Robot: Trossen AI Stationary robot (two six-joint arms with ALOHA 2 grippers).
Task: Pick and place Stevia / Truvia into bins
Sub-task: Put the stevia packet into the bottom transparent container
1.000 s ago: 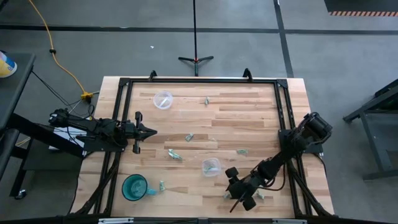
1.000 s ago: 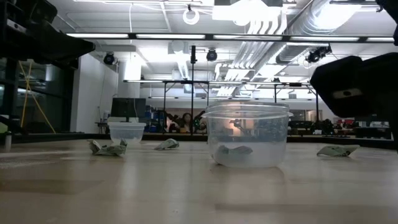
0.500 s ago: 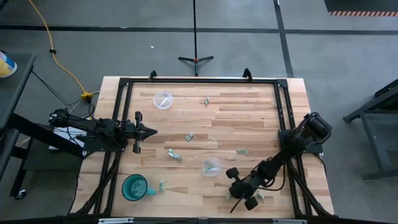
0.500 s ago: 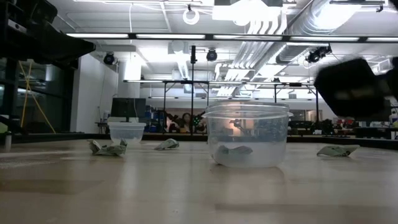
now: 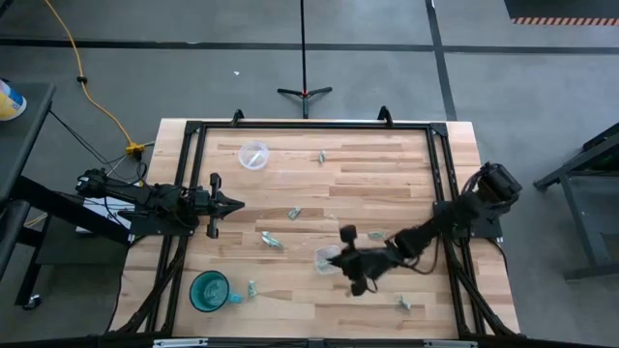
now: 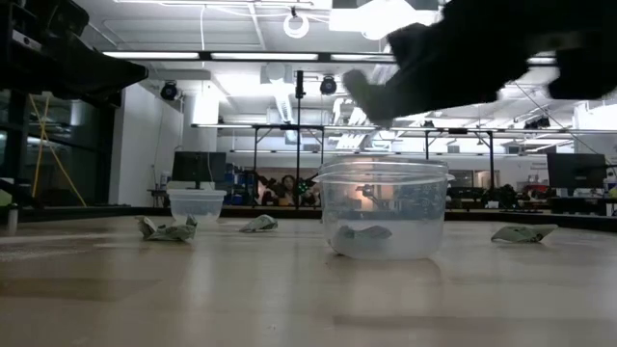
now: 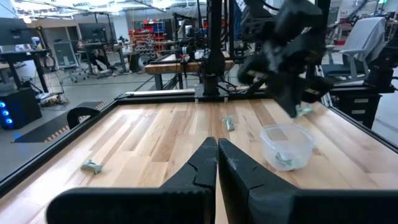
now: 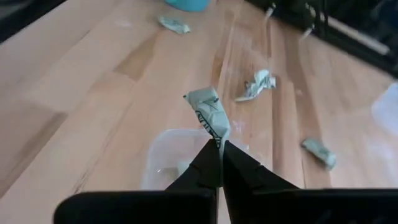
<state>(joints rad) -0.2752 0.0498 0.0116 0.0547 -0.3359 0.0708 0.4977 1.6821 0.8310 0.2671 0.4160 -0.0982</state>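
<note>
My right gripper [image 5: 345, 259] hovers at the right rim of the nearer clear cup [image 5: 327, 259], shut on a pale green sachet [image 8: 210, 115]. In the right wrist view that cup [image 8: 171, 163] lies just below the sachet and has a sachet inside [image 6: 362, 234]. The second clear cup [image 5: 253, 155] stands near the far edge. Loose sachets lie flat on the wood [image 5: 294, 214], [image 5: 271, 240], [image 5: 376, 235], [image 5: 404, 304]. My left gripper [image 5: 232, 204] waits slightly open at the left side [image 7: 217, 155]. My right gripper pinches the sachet by its lower end [image 8: 216, 134] between its two fingertips. The rest of the crumpled sachet sticks out beyond the fingers, lifted clear of the table and above the nearer cup.
A teal handled cup [image 5: 208, 290] stands at the near left corner with a sachet [image 5: 251, 287] beside it. Another sachet [image 5: 321, 156] lies near the far edge. A black frame [image 5: 435, 174] runs round the tabletop. A loose sachet lies between the two clear cups.
My right gripper has swung from the near right part of the table up and toward the left, and now stands at the nearer clear cup. One sachet stays on the wood where the gripper was.
</note>
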